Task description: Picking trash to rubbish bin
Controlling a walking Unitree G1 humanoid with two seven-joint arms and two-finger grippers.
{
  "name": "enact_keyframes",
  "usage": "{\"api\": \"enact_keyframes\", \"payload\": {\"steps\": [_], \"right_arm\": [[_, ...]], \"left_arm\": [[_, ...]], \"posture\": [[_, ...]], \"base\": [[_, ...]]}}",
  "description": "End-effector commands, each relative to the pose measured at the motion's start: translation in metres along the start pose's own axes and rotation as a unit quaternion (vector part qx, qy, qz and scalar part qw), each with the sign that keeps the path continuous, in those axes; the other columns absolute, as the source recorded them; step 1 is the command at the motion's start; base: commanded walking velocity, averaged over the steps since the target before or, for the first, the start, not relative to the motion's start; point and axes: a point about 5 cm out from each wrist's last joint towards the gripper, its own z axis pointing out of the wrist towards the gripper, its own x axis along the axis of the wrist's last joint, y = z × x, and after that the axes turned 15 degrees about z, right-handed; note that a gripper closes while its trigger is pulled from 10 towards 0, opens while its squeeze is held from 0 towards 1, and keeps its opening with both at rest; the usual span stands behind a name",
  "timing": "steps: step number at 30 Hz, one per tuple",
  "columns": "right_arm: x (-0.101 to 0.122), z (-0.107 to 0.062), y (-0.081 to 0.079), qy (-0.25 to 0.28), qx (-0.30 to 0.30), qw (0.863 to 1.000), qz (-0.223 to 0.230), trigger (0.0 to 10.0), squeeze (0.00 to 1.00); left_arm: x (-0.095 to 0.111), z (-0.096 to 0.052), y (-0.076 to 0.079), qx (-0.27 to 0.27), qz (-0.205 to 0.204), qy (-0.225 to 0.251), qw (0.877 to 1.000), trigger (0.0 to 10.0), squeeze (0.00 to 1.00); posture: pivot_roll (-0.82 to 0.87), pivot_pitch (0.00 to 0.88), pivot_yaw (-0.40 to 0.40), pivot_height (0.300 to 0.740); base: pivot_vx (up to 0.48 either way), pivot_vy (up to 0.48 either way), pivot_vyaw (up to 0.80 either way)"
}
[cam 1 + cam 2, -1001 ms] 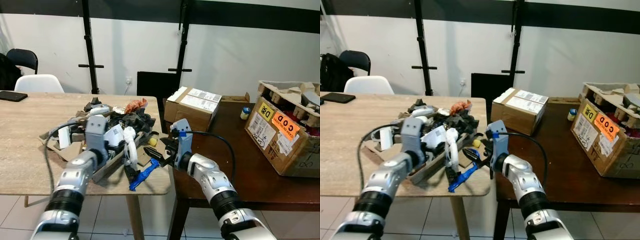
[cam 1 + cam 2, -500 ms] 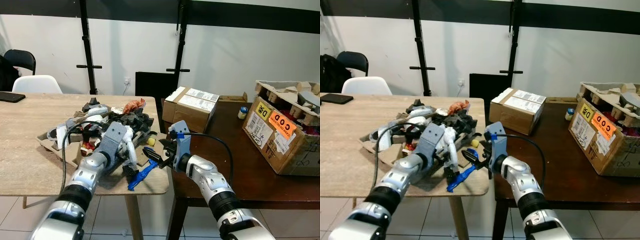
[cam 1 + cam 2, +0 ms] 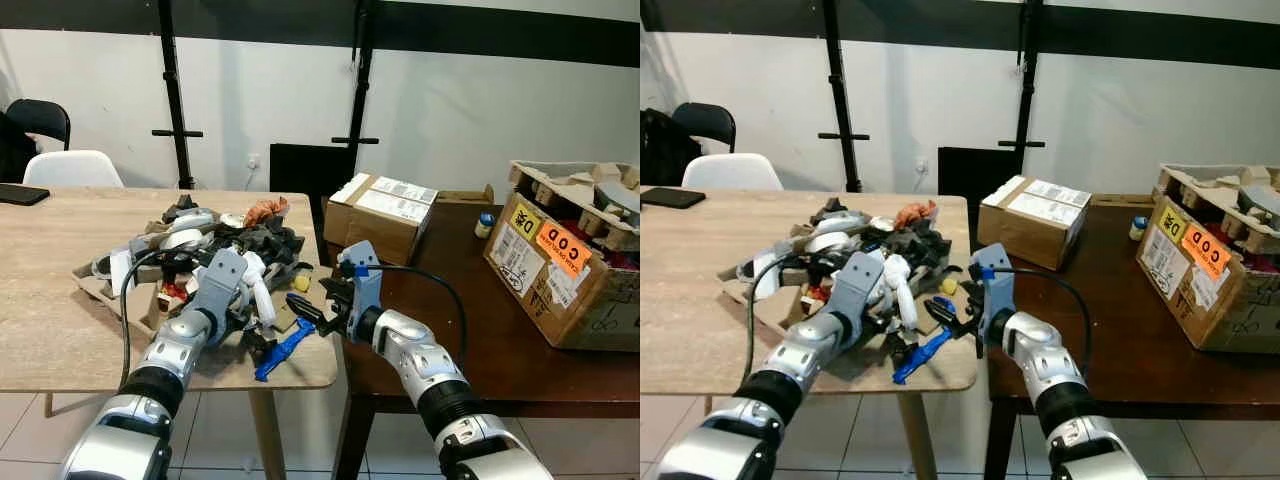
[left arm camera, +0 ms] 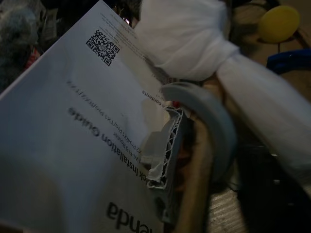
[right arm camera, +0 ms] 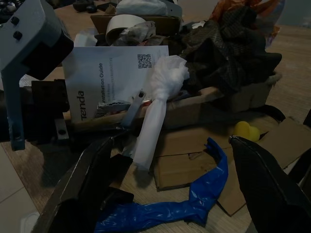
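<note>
A heap of trash (image 3: 215, 250) lies on the light wooden table (image 3: 60, 300): dark rags, cardboard, a white booklet (image 5: 107, 82) and a white twisted wrap (image 5: 160, 107). In front of the heap, near the table's edge, lies a blue plastic strip (image 3: 283, 347), with a small yellow ball (image 3: 302, 284) behind it. My left gripper (image 3: 247, 302) is pushed into the heap's near right side, against the booklet (image 4: 73, 136) and the wrap (image 4: 204, 39). My right gripper (image 3: 300, 312) hangs open at the table's right corner, just above the blue strip (image 5: 184, 204), holding nothing.
To the right stands a dark brown table (image 3: 490, 340) with a cardboard box (image 3: 380, 212), a small bottle (image 3: 486, 225) and a large stickered box (image 3: 565, 270). A phone (image 3: 22, 194) lies at the wooden table's far left, with a white chair (image 3: 70, 168) behind it.
My left arm has dipped a little and turned at the heap, beside the white wrap. The right gripper has stayed open in about the same place.
</note>
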Motion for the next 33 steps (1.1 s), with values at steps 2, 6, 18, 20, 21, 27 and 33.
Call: {"api": "enact_keyframes", "payload": {"steps": [2,6,18,20,21,27,33], "right_arm": [[0.001,-0.001,0.003,-0.001,-0.006,1.000,-0.005,10.0,0.00],[0.001,-0.001,0.004,-0.001,-0.008,1.000,-0.006,10.0,0.00],[0.003,-0.001,0.006,-0.002,-0.013,1.000,-0.015,10.0,0.00],[0.003,-0.002,0.006,-0.002,-0.014,1.000,-0.018,10.0,0.00],[0.003,-0.002,0.006,-0.003,-0.014,1.000,-0.020,10.0,0.00],[0.002,-0.002,0.007,-0.006,-0.016,1.000,-0.026,10.0,0.00],[0.000,-0.002,0.006,-0.010,-0.016,0.999,-0.029,10.0,0.00]], "left_arm": [[0.002,0.002,0.002,-0.004,-0.015,0.005,1.000,0.0,0.00],[0.004,0.002,-0.001,0.001,-0.013,0.009,1.000,0.0,0.00],[0.020,0.000,-0.020,0.058,-0.025,0.058,0.996,9.3,0.00],[0.023,-0.001,-0.024,0.069,-0.044,0.074,0.994,3.2,0.00],[0.025,-0.001,-0.026,0.072,-0.054,0.084,0.992,3.2,0.00],[0.030,-0.004,-0.030,0.073,-0.062,0.117,0.988,10.0,0.00],[0.026,-0.003,-0.015,0.029,-0.013,0.117,0.993,10.0,0.00]], "posture": [[0.09,0.000,-0.035,0.740],[0.09,0.000,-0.034,0.740],[0.10,0.000,-0.032,0.740],[0.09,0.000,-0.033,0.740],[0.09,0.000,-0.032,0.740],[0.10,0.000,-0.035,0.740],[0.10,0.000,-0.035,0.740]], "base": [[0.000,0.000,0.00],[0.000,0.000,0.00],[0.000,0.000,0.00],[0.000,0.000,0.00],[0.000,0.000,0.00],[0.000,0.000,0.00],[0.000,0.000,0.00]]}}
